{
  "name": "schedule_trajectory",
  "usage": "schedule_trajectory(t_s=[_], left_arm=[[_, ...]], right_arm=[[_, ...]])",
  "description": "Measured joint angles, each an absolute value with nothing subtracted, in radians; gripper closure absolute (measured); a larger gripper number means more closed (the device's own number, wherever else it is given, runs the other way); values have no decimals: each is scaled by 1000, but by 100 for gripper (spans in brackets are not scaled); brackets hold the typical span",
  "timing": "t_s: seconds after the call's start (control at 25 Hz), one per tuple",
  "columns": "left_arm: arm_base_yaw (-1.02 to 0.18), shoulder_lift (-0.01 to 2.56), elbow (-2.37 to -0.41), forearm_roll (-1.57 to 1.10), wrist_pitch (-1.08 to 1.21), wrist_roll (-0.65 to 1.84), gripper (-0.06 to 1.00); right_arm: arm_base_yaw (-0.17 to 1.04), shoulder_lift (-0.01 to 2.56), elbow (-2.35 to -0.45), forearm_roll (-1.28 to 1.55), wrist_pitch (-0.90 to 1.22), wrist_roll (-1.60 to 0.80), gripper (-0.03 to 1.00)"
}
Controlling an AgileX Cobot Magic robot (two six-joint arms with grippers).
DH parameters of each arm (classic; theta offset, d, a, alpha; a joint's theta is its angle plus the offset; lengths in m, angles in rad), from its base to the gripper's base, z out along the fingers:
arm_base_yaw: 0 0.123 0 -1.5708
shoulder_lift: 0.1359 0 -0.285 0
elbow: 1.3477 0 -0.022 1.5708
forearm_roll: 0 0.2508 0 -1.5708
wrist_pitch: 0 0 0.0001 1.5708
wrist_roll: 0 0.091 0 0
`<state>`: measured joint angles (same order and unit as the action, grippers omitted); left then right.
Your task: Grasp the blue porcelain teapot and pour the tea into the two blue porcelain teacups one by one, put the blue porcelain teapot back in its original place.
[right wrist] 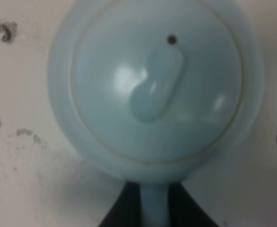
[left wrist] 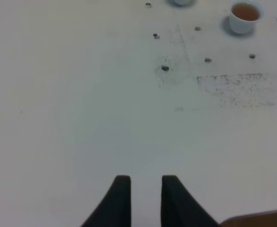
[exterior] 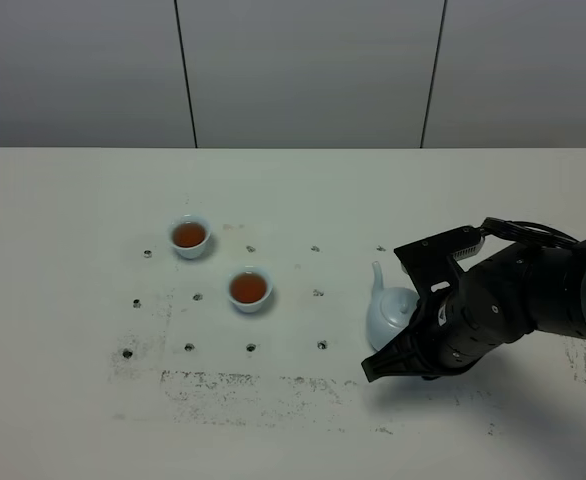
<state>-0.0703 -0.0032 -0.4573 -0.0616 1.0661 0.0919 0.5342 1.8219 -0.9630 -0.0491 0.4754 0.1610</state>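
The blue porcelain teapot (exterior: 387, 316) stands upright on the white table (exterior: 73, 400), right of centre, spout pointing to the back. In the right wrist view its lid and knob (right wrist: 156, 85) fill the frame. My right gripper (right wrist: 155, 208) is shut on the teapot's loop handle, one black finger on each side. In the high view the right arm (exterior: 473, 310) covers the handle. The two blue porcelain teacups (exterior: 189, 236) (exterior: 250, 289) stand left of the teapot, both holding brown tea. My left gripper (left wrist: 145, 194) hovers empty over bare table, its fingers a narrow gap apart. Both cups show far ahead of it.
Small dark screw holes (exterior: 250, 347) dot the table around the cups. A scuffed, speckled strip (exterior: 243, 385) runs in front of them. Grey wall panels (exterior: 303, 70) stand behind the table's far edge.
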Motion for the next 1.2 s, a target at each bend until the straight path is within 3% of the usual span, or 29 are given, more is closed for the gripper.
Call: schedule_trajectory(t_s=[0.4, 0.76, 0.92, 1.2], left_arm=[[-70, -3, -457, -62, 1067, 92, 72], [-70, -3, -457, -62, 1067, 92, 72], [-70, -3, -457, -62, 1067, 92, 72], [-70, -3, -457, -62, 1067, 92, 72]], right_arm=[[534, 1825, -963, -67, 472, 161, 68], [525, 1685, -964, -119, 463, 160, 63], [446, 1596, -970, -120, 457, 159, 64], [209, 1516, -971, -99, 458, 158, 68]])
